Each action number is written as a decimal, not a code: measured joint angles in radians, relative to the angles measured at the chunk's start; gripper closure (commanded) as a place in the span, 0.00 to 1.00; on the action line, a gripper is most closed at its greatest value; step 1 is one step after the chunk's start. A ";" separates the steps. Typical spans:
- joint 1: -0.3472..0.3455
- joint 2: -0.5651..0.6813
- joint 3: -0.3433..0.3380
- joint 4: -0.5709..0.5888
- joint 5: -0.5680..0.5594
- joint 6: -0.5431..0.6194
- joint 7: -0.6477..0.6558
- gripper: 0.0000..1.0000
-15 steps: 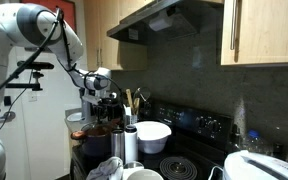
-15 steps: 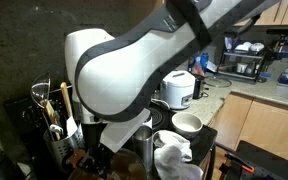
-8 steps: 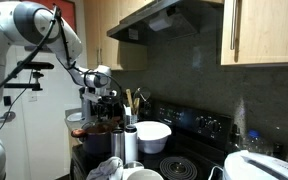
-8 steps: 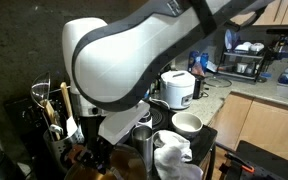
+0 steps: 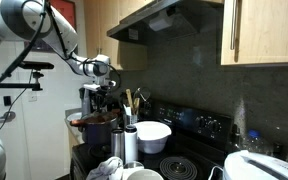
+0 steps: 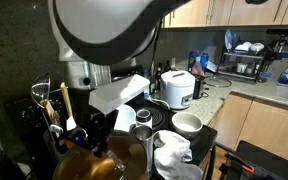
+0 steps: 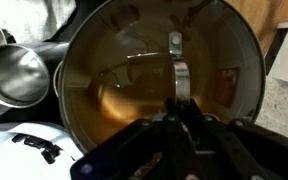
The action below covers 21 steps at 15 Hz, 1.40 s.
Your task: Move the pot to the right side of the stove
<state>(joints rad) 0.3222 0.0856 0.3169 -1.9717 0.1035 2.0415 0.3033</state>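
Observation:
The pot [image 5: 96, 131] is a wide grey metal stockpot at the stove's near end, its glass lid held raised. My gripper [image 5: 100, 104] comes down onto the lid's handle and is shut on it. In the wrist view the pot [image 7: 134, 75] fills the frame with its reddish-brown inside, and my gripper [image 7: 181, 118] clamps the lid's handle. The pot also shows at the bottom of an exterior view [image 6: 92, 166]. The stove [image 5: 189, 166] is black, with coil burners and a raised back panel with knobs.
A white bowl [image 5: 153, 135] [image 6: 187, 123] and a slim steel canister [image 5: 130, 144] [image 7: 19, 72] stand right beside the pot. Crumpled white cloth [image 6: 174, 160] lies at the front. A white rounded appliance [image 6: 176, 88] stands further off. Utensils stand in a holder [image 6: 52, 118].
The arm has risen and the pot's lid has come up with the gripper shut on its handle.

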 measured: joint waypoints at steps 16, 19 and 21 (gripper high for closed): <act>-0.035 -0.024 -0.072 0.317 -0.056 -0.376 0.127 0.94; -0.050 -0.026 -0.091 0.336 -0.073 -0.401 0.169 0.94; -0.061 -0.029 -0.106 0.347 -0.086 -0.410 0.195 0.94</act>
<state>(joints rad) 0.2608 0.0562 0.2109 -1.6247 0.0176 1.6312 0.4981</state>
